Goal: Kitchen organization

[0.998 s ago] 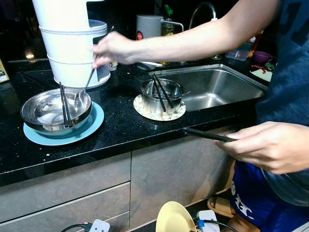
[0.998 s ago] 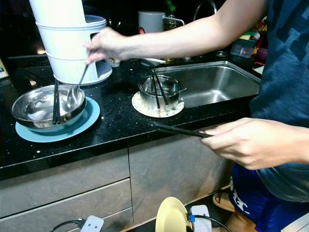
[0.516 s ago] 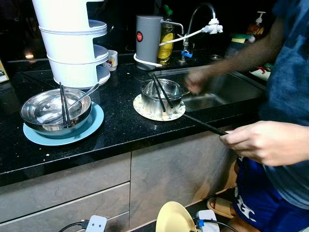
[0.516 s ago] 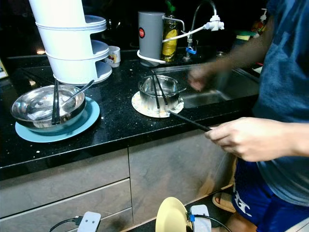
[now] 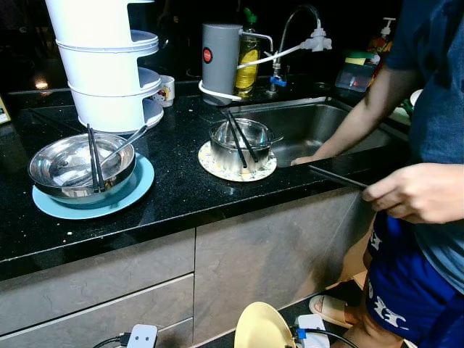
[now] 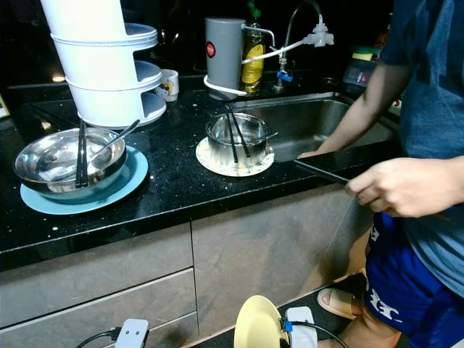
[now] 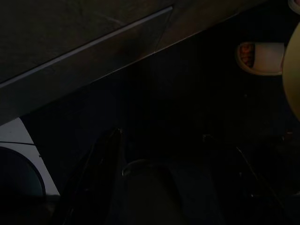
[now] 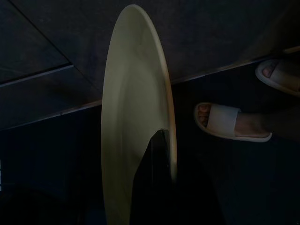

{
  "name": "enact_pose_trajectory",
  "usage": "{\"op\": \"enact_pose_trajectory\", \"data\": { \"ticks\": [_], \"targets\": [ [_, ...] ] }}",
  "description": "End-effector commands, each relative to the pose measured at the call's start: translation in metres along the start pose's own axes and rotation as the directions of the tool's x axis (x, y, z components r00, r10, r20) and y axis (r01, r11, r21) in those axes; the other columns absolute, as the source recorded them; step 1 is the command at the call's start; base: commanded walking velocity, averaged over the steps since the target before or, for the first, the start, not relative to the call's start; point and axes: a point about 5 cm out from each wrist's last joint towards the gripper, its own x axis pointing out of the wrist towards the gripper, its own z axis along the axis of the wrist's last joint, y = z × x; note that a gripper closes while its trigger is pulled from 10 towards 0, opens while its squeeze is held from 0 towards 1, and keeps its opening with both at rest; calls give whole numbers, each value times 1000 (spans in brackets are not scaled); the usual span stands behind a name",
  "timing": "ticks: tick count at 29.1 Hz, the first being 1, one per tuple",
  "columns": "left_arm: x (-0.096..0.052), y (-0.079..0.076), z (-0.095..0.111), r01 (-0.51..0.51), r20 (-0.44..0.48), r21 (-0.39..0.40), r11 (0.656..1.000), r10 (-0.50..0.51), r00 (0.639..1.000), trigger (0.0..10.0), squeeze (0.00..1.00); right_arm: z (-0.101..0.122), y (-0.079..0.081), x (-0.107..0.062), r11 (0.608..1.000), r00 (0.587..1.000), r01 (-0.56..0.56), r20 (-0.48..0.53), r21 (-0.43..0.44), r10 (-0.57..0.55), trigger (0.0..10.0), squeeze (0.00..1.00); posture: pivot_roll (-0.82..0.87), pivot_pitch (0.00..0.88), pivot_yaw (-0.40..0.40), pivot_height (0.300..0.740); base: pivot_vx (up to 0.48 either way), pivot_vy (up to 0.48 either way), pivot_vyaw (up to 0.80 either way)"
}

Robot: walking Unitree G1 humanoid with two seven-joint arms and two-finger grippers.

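A pale yellow plate (image 8: 136, 117) stands on edge low before the cabinet, and my right gripper (image 8: 161, 140) is shut on its rim; the plate (image 5: 262, 328) also peeks in at the bottom of the left eye view. On the black counter a steel bowl (image 5: 80, 167) with black chopsticks (image 5: 93, 156) and a spoon (image 5: 123, 145) rests on a blue plate (image 5: 138, 190). A small steel pot (image 5: 243, 141) holding chopsticks sits on a patterned coaster (image 5: 217, 168). My left gripper (image 7: 159, 145) hangs in the dark, fingers apart, nothing between them.
A person stands at the right, one hand (image 5: 420, 192) holding black chopsticks (image 5: 337, 176), the other reaching down into the sink (image 5: 319, 127). A white tiered rack (image 5: 109, 65) and a grey canister (image 5: 220, 54) stand at the back. A slippered foot (image 8: 229, 122) is on the floor.
The person's arm let go of the spoon in the bowl and reached down into the sink. Their hand with the chopsticks moved right. My arms stayed still.
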Motion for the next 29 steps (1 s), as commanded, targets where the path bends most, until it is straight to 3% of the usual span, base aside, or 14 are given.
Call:
{"op": "enact_pose_trajectory", "data": {
  "ticks": [1,2,3,5,6,8,10,12,14,29],
  "targets": [
    [0,-3,0,5,5,-9,1000,-5,1000,10000,0,-19,-3,-7,1000,996,10,-89,13,-9,10000,0,-56,68,-73,740,0,0,0],
    [0,-3,0,5,5,-9,1000,-5,1000,10000,0,-19,-3,-7,1000,996,10,-89,13,-9,10000,0,-56,68,-73,740,0,0,0],
    [1,-5,0,20,1,-55,998,-20,1000,10000,0,-14,-7,-7,991,999,18,-36,131,-13,10000,0,-54,64,-75,740,0,0,0],
    [1,-5,0,20,1,-55,998,-20,1000,10000,0,-14,-7,-7,991,999,18,-36,131,-13,10000,0,-54,64,-75,740,0,0,0],
    [1,-6,1,42,2,-74,996,-42,999,10000,0,-11,-9,-6,981,1000,12,-7,195,-11,10000,0,-53,63,-74,740,0,0,0],
    [1,-7,0,57,-1,-89,994,-58,998,10000,0,-9,-10,-6,977,1000,1,9,213,-3,10000,0,-50,59,-76,740,0,0,0],
    [1,-6,1,52,-1,-60,997,-52,999,10000,0,-8,-11,-6,986,1000,13,4,166,-14,10000,0,-47,57,-78,740,0,0,0],
    [1,-4,1,32,3,-32,999,-32,999,10000,0,-9,-9,-6,999,1000,11,-21,50,-10,10000,0,-42,56,-80,740,0,0,0],
    [0,-4,1,32,6,-30,999,-32,999,10000,0,-7,-8,-5,1000,1000,7,-12,19,-7,10000,0,-41,57,-82,740,0,0,0],
    [3,-10,4,63,-1,-32,998,-63,998,10000,0,2,-5,-1,1000,1000,-3,23,2,3,10000,0,-28,50,-104,740,0,0,0]
  ]
}}
